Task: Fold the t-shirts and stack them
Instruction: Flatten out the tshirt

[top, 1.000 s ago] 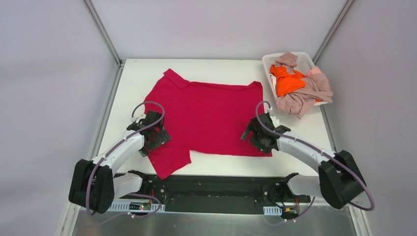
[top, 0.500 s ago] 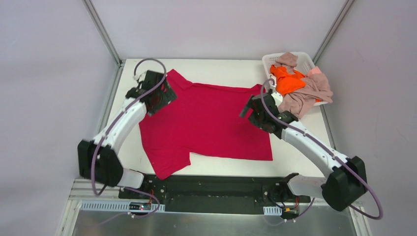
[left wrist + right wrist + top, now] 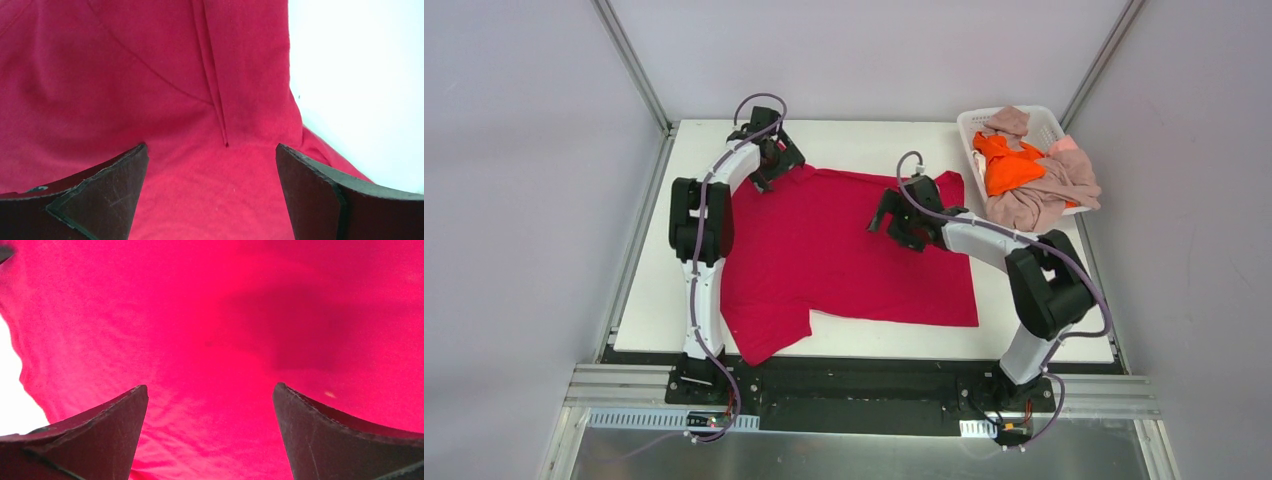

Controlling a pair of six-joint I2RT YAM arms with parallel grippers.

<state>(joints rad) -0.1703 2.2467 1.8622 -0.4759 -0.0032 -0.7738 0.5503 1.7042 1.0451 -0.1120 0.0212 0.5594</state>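
Left claw point(image 3: 210, 147) and right claw point(image 3: 210, 386) splayed, empty — dark wedge fingers point(image 3: 100, 200) over soft crimson t-shirt point(image 3: 844, 250)

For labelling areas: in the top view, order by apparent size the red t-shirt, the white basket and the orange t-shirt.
1. red t-shirt
2. white basket
3. orange t-shirt, partly hidden by pink-beige shirts; only its visible part is ranked.

Enclosed cell, flat even light.
White table point(image 3: 864, 135) boxed in by plain pale grey wall panels point(image 3: 514, 200); aluminium posts point(image 3: 631, 68) at far corners, brushed metal plate point(image 3: 864, 455) along near edge.
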